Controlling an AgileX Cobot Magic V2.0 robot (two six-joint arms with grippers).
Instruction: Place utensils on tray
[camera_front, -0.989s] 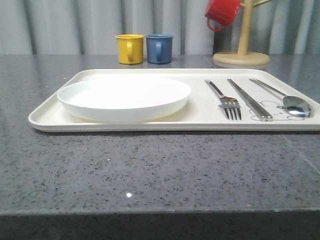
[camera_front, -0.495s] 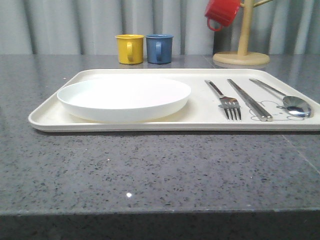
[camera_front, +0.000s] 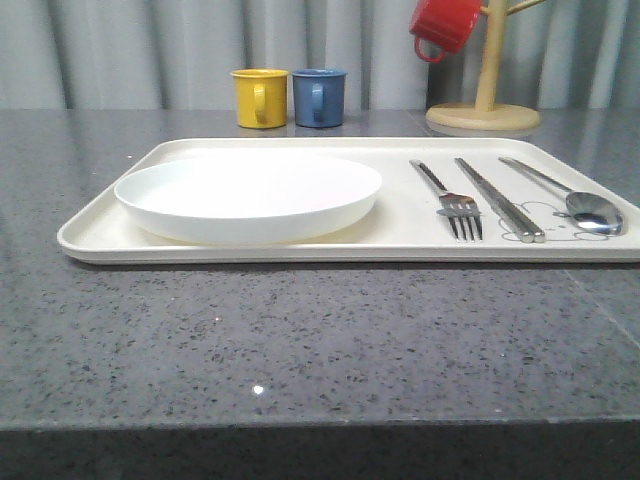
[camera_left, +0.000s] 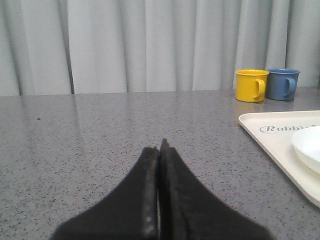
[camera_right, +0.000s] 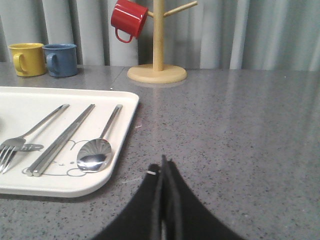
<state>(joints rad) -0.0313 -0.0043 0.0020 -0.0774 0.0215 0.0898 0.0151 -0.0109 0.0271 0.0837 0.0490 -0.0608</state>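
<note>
Left pincer (camera_left: 160, 150) and right pincer (camera_right: 163, 167) both clenched, empty, over the grey speckled worktop (camera_front: 300, 350). Cream-white rectangular tray (camera_front: 400, 235) carries the round white plate (camera_front: 248, 195) on its left, then silver metal fork (camera_front: 450, 200), flat chopsticks pair (camera_front: 500, 200) and spoon (camera_front: 575, 200) side by side.

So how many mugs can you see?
3. The yellow mug and blue mug stand side by side behind the tray; the red mug hangs on the wooden mug tree.
</note>
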